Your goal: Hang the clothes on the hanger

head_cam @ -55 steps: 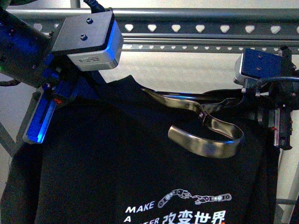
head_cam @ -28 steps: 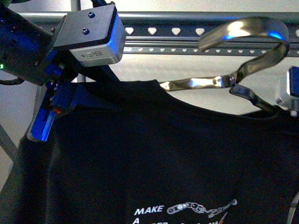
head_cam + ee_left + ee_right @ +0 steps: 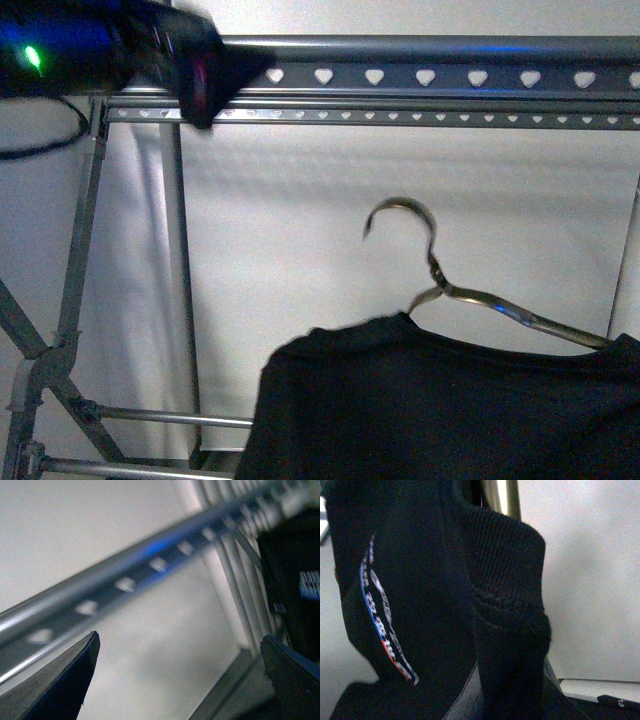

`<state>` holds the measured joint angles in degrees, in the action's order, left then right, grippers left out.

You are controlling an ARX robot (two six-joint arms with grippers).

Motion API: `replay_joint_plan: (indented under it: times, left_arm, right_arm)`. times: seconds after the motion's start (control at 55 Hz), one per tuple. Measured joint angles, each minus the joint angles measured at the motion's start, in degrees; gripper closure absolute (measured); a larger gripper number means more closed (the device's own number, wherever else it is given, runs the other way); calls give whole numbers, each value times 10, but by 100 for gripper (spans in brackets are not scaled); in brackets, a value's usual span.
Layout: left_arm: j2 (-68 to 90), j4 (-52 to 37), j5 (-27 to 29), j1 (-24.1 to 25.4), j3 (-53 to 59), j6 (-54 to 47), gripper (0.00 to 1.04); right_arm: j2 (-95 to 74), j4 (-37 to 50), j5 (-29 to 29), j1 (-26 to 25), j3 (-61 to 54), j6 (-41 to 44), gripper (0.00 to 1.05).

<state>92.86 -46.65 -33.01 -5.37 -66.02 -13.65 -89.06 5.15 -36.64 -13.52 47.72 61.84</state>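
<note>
Black T-shirt (image 3: 430,400) sits on a wire hanger (image 3: 437,283), low and to the right in the front view, well below the rack's top rail (image 3: 420,76). The hook (image 3: 408,203) stands upright in open air and touches nothing; pale wall behind. The hanger's right shoulder and the shirt run off the frame edge, so what carries them is out of sight there. Judgement: the right arm bears the load from that side, since nothing else props it.

Left arm (image 3: 100,45) is up at the rail's left end, blurred, green lamp lit. In the left wrist view the left fingers (image 3: 65,675) are spread wide with nothing between them; the rail (image 3: 150,565) crosses at a slant beyond. The shirt (image 3: 295,590) shows off to one side, apart from them. Likely reason: this arm is out of the cloth so the hook has a free path to the rail.

The right wrist view is filled by the shirt (image 3: 420,605) at close range: ribbed collar (image 3: 505,580), white and blue print (image 3: 380,615) seen at a steep angle, a strip of hanger metal (image 3: 502,495) by the collar. The right fingers are lost behind cloth; I cannot tell how far closed they are, or on what.

The shirt looks dressed on the hanger. What remains, as I read it, is lifting the hook over the rail. The hanger's left shoulder is hidden under cloth, so its seating there is unchecked and a slip is possible.
</note>
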Motion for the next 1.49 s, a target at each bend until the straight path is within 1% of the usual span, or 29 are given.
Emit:
replay_joint_plan:
  times: [0.018,0.036,0.073,0.145,0.182,0.2,0.236,0.273,0.309,0.436,0.455,0.564,0.6,0.636,0.655,0.691,0.782,0.836,1.018,1.073,1.109,1.182,1.236,1.255,1.309,1.364,1.382,1.436,1.491]
  left_arm:
    - [-3,7,13,5,-9,38,7]
    - [-9,22,44,11,-20,117,7]
    - [-19,26,76,17,-22,179,7]
    - [-35,19,83,29,-16,254,7]
    - [-40,9,95,30,-12,268,7]
    - [-47,33,130,27,-14,262,10]
    - [-76,133,230,25,-9,243,17]
    - [-115,217,302,25,20,216,26]
    - [-154,252,340,28,66,188,34]
    - [-224,224,330,45,178,158,53]
    - [-237,209,330,47,204,153,58]
    - [-276,168,332,53,304,146,80]
    - [-283,161,332,54,321,146,84]
    - [-301,147,332,54,356,145,94]
    - [-303,146,332,54,359,144,95]
    - [-318,136,331,54,383,144,102]
    - [-342,123,330,54,419,141,101]
    - [-366,113,330,54,453,140,101]
    - [-424,106,330,54,524,139,101]
    - [-439,106,330,54,537,139,101]
    - [-452,106,330,54,548,139,101]
    - [-471,108,330,54,562,139,101]
    - [-487,114,330,54,574,139,101]
    - [-490,115,330,54,576,139,101]
    - [-509,123,330,54,587,139,101]
    - [-532,134,330,54,599,139,101]
    - [-539,138,330,54,602,139,101]
    - [-553,146,330,54,608,139,101]
    - [-571,157,330,54,615,139,101]
  right_arm:
    - [9,-8,0,-2,0,-9,100]
    - [26,-22,7,-5,0,-32,100]
    - [54,-42,29,-12,0,-82,100]
    - [85,-66,34,-24,1,-130,100]
    - [100,-80,34,-32,2,-147,100]
    - [109,-88,32,-37,3,-162,100]
    - [126,-102,26,-45,5,-181,100]
    - [143,-115,15,-54,13,-204,100]
    - [154,-125,8,-61,22,-217,100]
    - [182,-137,-13,-82,54,-261,100]
    - [186,-139,-12,-87,67,-274,100]
    - [184,-161,-12,-97,125,-332,100]
    - [178,-171,-12,-98,140,-346,100]
    - [162,-192,-13,-98,168,-374,100]
    - [159,-196,-13,-98,173,-379,100]
    - [142,-210,-12,-98,193,-405,100]
    - [103,-236,3,-95,221,-443,100]
    - [71,-242,25,-88,224,-464,100]
    - [44,-213,40,-54,209,-501,100]
    - [48,-191,37,-47,194,-506,99]
    - [53,-161,42,-42,177,-517,92]
    - [71,-81,78,-34,137,-525,80]
    - [101,26,118,-31,85,-531,69]
    - [107,48,131,-31,75,-534,67]
    - [150,181,175,-35,16,-557,57]
    - [224,337,206,-50,-64,-612,43]
    - [245,369,206,-54,-85,-631,39]
    - [299,432,202,-63,-138,-665,31]
    - [366,450,196,-64,-198,-703,21]
